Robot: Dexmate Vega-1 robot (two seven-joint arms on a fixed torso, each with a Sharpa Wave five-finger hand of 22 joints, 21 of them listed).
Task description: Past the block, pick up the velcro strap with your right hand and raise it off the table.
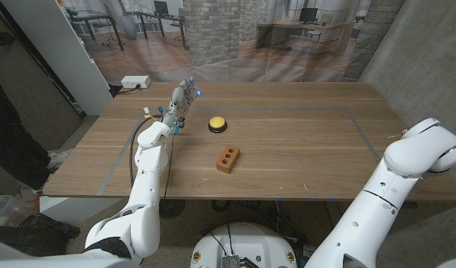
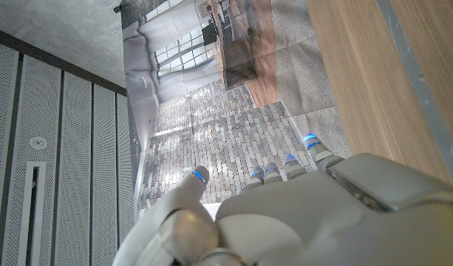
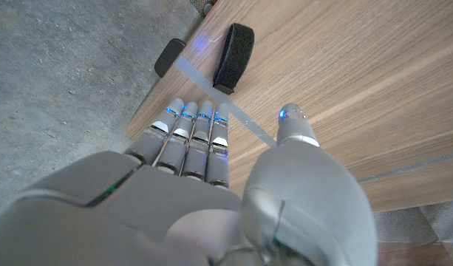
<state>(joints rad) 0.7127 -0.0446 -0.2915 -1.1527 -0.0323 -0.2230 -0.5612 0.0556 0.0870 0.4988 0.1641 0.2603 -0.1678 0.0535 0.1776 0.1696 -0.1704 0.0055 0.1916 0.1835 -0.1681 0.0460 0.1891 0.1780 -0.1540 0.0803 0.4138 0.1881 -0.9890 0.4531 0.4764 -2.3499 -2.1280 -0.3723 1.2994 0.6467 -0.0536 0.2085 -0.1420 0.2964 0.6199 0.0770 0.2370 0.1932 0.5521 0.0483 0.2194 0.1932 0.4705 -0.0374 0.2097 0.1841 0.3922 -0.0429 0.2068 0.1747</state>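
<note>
Nearest me, my right robot hand (image 3: 211, 192) hovers over the tabletop (image 3: 374, 89), fingers (image 3: 196, 137) straight and pressed together, holding nothing. Ahead of them lies the strap (image 3: 233, 55), at the edge. Block (image 1: 228, 158) sits mid-tabletop.

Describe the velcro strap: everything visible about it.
In the right wrist view the velcro strap is a black band with a fuzzy, fabric-like surface, curved into an arc. It lies on the wooden table close to its edge, one end meeting a pale tape line. The right hand hangs short of it; its fingers point toward the strap without touching. Nothing holds it.
</note>
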